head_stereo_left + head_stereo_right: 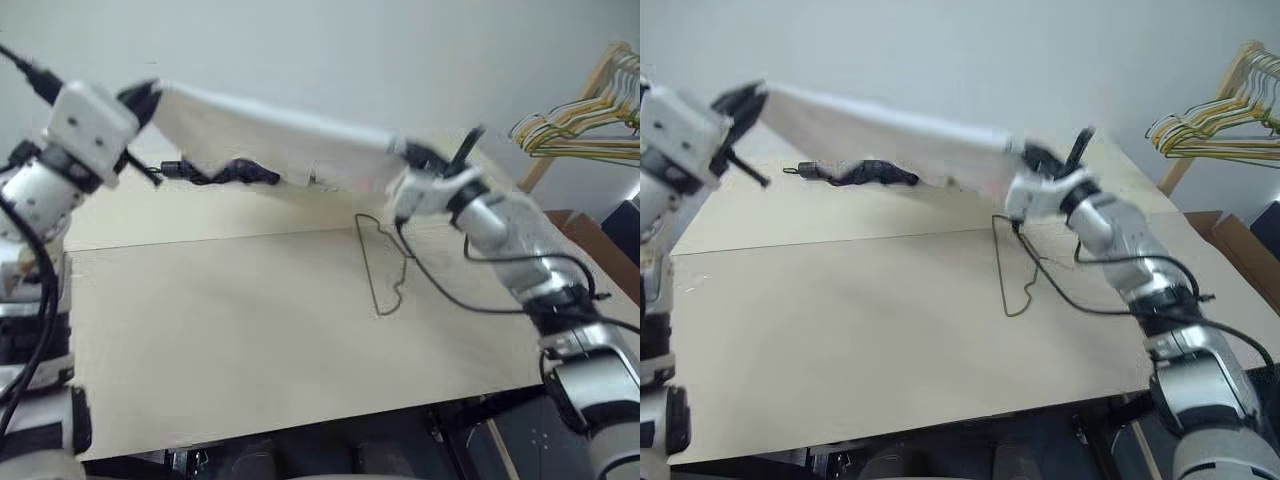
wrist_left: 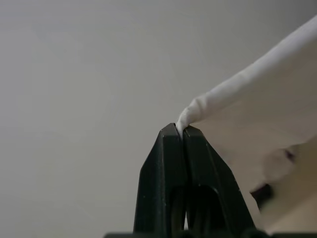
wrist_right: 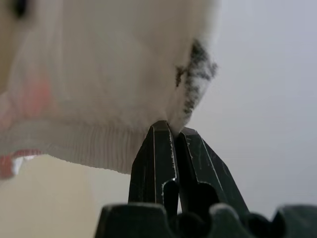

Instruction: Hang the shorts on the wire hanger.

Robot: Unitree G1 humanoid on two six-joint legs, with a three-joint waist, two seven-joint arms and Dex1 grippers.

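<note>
The white shorts (image 1: 270, 135) hang stretched in the air above the table's far half, held at both ends. My left gripper (image 1: 140, 100) is shut on one end at the upper left; its fingertips (image 2: 181, 133) pinch a rolled edge of cloth. At the right, my right gripper (image 1: 408, 152) is shut on the other end, where the black fingers (image 3: 168, 134) bite the ribbed waistband near a dark mark. Flat on the table below the right gripper lies the thin dark wire hanger (image 1: 378, 262), its hook toward the right.
A pale wooden table (image 1: 250, 340) spans the view. A dark folded umbrella (image 1: 215, 172) lies at its far side beneath the shorts. A bunch of yellow, green and white hangers (image 1: 585, 125) hangs on a wooden rack at the far right. A cardboard box (image 1: 1240, 245) stands beside the table.
</note>
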